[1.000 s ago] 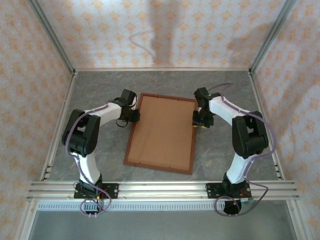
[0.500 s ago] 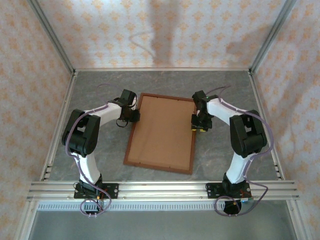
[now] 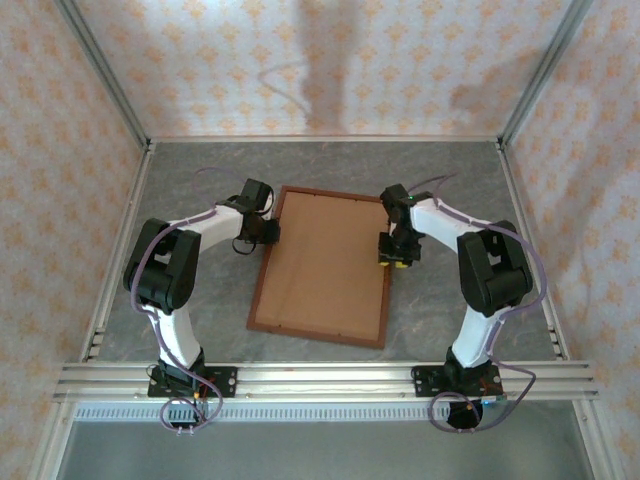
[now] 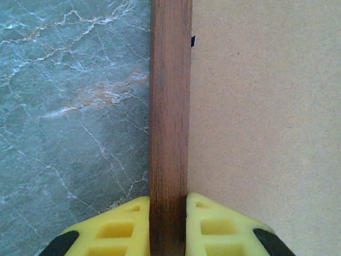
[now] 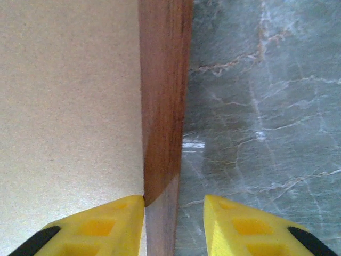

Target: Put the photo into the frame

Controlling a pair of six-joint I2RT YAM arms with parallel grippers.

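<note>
Marbled grey-green table, enclosed by walls papered in a pale orange floral pattern, with aluminium posts at the far corners and aluminium rails along the near edge. A dark wooden picture frame with a brown backing board lies flat mid-table, slightly skewed to its edges.

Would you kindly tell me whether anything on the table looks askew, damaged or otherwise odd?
The frame lies slightly askew, rotated against the table edges, with its brown backing board up. The left gripper pinches the left rail between its fingers; the right gripper straddles the right rail, its outer finger standing clear. Nothing looks damaged.
</note>
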